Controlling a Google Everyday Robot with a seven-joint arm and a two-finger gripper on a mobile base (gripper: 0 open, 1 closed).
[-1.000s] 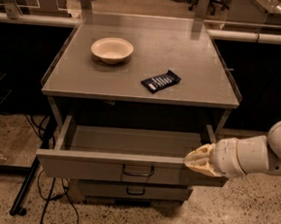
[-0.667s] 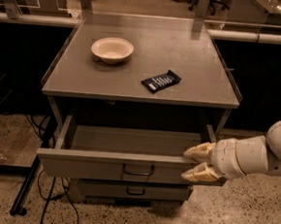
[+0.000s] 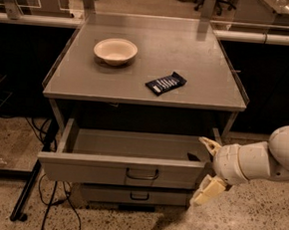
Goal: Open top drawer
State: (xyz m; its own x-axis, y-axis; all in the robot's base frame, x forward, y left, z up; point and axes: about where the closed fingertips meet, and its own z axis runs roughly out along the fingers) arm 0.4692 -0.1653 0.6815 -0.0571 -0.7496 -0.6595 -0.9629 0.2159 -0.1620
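The top drawer (image 3: 95,169) is pulled well out from under the grey table top; its flat grey front carries a small dark loop handle (image 3: 142,175) at centre. Its inside looks empty apart from a small dark shape at the right front corner. My gripper (image 3: 206,168) is at the drawer's right front corner, on the white arm coming in from the right. Its two cream fingers (image 3: 207,191) are spread wide apart, one above the drawer's rim and one below the front panel's level. It holds nothing.
A cream bowl (image 3: 115,51) and a dark snack bar (image 3: 166,83) lie on the table top (image 3: 199,56). A narrower lower drawer (image 3: 128,195) sits closed below. Cables (image 3: 47,204) and a black stand leg (image 3: 28,193) lie on the speckled floor at left.
My gripper's fingers have spread from partly open to wide apart, and the gripper has drawn slightly right, off the drawer's front corner. The drawer stays pulled out.
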